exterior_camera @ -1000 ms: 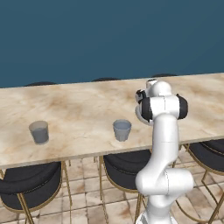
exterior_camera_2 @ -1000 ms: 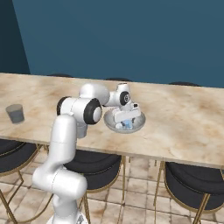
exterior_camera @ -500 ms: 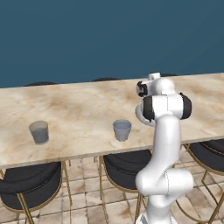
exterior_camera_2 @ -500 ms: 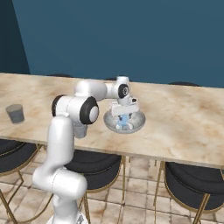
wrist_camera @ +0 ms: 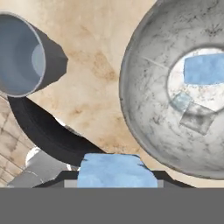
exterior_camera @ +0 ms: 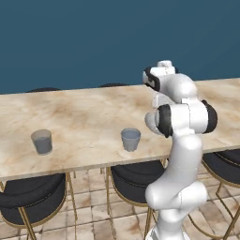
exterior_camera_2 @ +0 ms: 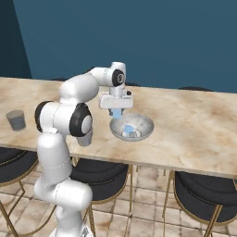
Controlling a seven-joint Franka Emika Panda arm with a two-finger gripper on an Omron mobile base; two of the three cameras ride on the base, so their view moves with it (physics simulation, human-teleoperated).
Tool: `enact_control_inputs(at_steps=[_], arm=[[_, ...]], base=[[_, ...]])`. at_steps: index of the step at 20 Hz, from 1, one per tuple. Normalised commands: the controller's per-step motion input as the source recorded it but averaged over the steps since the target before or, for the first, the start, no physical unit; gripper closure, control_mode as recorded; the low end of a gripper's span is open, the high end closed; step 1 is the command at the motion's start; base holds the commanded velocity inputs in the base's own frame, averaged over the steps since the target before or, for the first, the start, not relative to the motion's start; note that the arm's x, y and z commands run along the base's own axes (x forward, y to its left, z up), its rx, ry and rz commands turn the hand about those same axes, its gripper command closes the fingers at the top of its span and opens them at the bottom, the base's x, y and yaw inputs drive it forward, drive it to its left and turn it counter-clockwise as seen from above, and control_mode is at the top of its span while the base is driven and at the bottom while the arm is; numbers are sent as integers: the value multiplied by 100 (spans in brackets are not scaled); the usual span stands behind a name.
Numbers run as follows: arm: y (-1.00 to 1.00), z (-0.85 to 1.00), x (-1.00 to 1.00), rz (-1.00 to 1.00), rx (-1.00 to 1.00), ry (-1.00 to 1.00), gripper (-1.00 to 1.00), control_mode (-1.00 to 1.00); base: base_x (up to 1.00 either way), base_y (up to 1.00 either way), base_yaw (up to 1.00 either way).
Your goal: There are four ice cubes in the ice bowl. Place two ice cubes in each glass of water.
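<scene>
My gripper (exterior_camera_2: 117, 112) is shut on one light-blue ice cube (exterior_camera_2: 117, 113) and hangs just above the left rim of the ice bowl (exterior_camera_2: 144, 125). In the hand view the cube (wrist_camera: 114, 169) sits between the fingertips at the bottom. The mottled bowl (wrist_camera: 142, 92) lies to the right with three ice cubes inside: a large one (wrist_camera: 205, 69) and two paler ones (wrist_camera: 180, 101) (wrist_camera: 197, 118). One glass of water (wrist_camera: 19, 54) stands at the upper left of the hand view. Both glasses (exterior_camera: 131, 139) (exterior_camera: 41, 141) stand near the counter's front edge.
The marble counter (exterior_camera: 84, 112) runs across both base views, with its front edge close to the glasses. Dark round stools with gold legs (exterior_camera: 33, 197) (exterior_camera_2: 203, 185) stand under it. My own arm (exterior_camera_2: 69, 122) partly covers the nearer glass (exterior_camera_2: 85, 138) in the right base view.
The gripper has risen out of the bowl with an ice cube in it and shifted toward the bowl's left rim, on the side of the nearer glass.
</scene>
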Motion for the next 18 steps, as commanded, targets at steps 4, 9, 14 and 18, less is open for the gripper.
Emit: enact_control_inputs(at_steps=[4,9,14,18], arm=[[100,33,-42,0,0,0,100,-100],[100,-2,-38,0,1,0,100,-100],[100,-19,-25,0,8,0,100,-100],[16,-2,0,0,2,0,100,-100]], base=[[0,0,0],[0,0,0],[0,0,0],[0,0,0]])
